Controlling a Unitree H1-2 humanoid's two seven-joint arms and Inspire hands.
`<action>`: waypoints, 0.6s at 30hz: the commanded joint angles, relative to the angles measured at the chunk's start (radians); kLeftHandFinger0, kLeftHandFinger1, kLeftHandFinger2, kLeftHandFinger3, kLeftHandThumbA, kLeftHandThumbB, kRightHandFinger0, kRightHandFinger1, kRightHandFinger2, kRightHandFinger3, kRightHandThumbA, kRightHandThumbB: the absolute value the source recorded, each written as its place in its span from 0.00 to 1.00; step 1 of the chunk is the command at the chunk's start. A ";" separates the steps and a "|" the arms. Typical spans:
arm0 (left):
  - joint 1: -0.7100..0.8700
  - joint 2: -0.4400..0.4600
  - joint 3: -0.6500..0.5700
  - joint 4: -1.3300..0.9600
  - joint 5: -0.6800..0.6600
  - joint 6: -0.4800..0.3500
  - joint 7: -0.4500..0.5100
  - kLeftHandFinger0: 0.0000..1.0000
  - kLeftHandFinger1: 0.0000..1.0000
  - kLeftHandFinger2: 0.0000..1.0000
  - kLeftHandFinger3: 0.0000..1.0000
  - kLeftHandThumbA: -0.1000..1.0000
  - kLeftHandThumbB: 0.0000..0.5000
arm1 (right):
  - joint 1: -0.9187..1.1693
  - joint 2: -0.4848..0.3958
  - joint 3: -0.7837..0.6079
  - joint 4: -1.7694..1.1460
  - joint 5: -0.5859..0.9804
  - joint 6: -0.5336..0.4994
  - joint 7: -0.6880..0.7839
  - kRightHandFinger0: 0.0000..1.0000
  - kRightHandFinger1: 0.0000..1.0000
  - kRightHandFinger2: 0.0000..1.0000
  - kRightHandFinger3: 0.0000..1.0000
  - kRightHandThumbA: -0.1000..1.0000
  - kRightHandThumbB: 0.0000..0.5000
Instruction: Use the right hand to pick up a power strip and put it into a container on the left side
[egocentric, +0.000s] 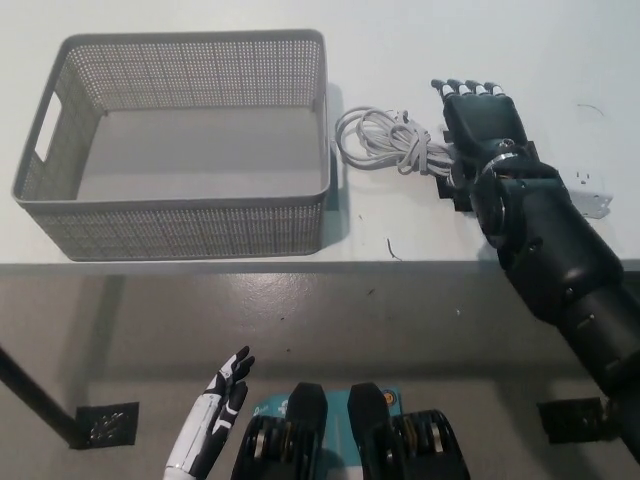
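The white power strip (592, 195) lies on the white table to the right of the basket, with only its right end showing past my forearm. Its coiled white cable (385, 140) rests between the strip and the basket. My black right hand (482, 122) hovers flat over the strip's left part, fingers stretched out toward the far side, holding nothing. It does not touch the strip. The grey mesh basket (190, 228) stands on the table's left, with nothing inside. My white left hand (215, 418) rests low at the lower left, below the table, fingers apart.
The table's front edge (300, 266) runs across the middle of the picture, with grey floor below it. Bare white tabletop (400, 40) lies beyond the cable and the hand. The basket's right wall stands close to the cable coil.
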 joint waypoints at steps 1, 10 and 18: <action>-0.004 0.004 0.005 -0.020 0.003 -0.044 0.016 1.00 1.00 1.00 1.00 1.00 0.22 | -0.104 0.026 0.038 0.080 -0.029 0.009 -0.125 1.00 1.00 1.00 1.00 1.00 0.81; -0.010 0.006 0.007 -0.018 -0.011 -0.048 0.006 1.00 1.00 1.00 1.00 1.00 0.20 | -0.177 0.070 0.114 0.385 -0.002 -0.064 -0.333 1.00 1.00 1.00 1.00 0.85 0.80; -0.012 0.005 0.007 -0.023 -0.016 -0.038 0.002 1.00 1.00 1.00 1.00 1.00 0.23 | -0.134 0.076 0.106 0.485 0.014 -0.255 -0.819 0.00 0.00 0.15 0.46 0.00 0.52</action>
